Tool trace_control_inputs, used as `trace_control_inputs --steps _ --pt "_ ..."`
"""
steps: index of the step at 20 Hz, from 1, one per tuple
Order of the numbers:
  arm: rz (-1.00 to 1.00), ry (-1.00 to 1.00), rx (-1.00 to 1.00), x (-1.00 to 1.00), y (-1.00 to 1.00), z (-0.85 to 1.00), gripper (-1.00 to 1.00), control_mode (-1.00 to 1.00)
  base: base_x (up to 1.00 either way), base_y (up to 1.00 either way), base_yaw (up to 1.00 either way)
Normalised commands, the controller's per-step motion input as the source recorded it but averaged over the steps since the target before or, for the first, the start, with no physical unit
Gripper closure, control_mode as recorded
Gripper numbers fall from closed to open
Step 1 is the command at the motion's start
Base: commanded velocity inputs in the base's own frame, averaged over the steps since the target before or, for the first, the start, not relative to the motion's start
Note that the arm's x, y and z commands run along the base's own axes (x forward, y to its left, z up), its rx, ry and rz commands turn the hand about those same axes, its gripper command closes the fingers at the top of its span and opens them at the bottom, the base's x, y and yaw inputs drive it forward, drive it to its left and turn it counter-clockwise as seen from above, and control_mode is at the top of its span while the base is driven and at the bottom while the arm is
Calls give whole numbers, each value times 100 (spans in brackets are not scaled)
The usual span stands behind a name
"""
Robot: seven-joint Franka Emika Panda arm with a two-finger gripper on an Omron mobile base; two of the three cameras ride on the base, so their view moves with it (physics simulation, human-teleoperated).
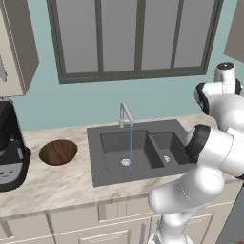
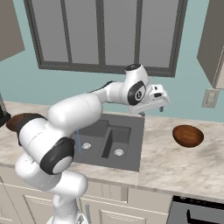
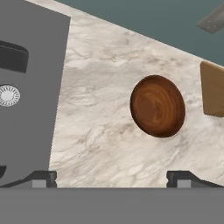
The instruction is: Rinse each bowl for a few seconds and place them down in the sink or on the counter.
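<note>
Well, no legible writing; reddish bowl [image 3: 157,106] on counter [image 3: 100,131]; faucet [image 1: 126,114] running.

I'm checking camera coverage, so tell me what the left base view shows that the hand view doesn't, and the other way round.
The left base view alone has the faucet with a thin stream of water running into the left basin, the black coffee machine and the darker bowl on the counter left of the sink. The hand view alone has the reddish bowl on the counter right of the sink, and the tool, fingers spread wide and holding nothing. Both share the dark grey sink and the marble counter.
</note>
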Motion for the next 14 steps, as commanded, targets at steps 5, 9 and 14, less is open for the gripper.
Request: trace_control_inputs --steps 5,9,14 --pt "4 0 -1 0 -15 -25 -100 -100 0 0 0" --pt "5 0 0 0 -18 -29 -100 -100 0 0 0" --pt "5 0 0 0 -22 -29 -100 -100 0 0 0"
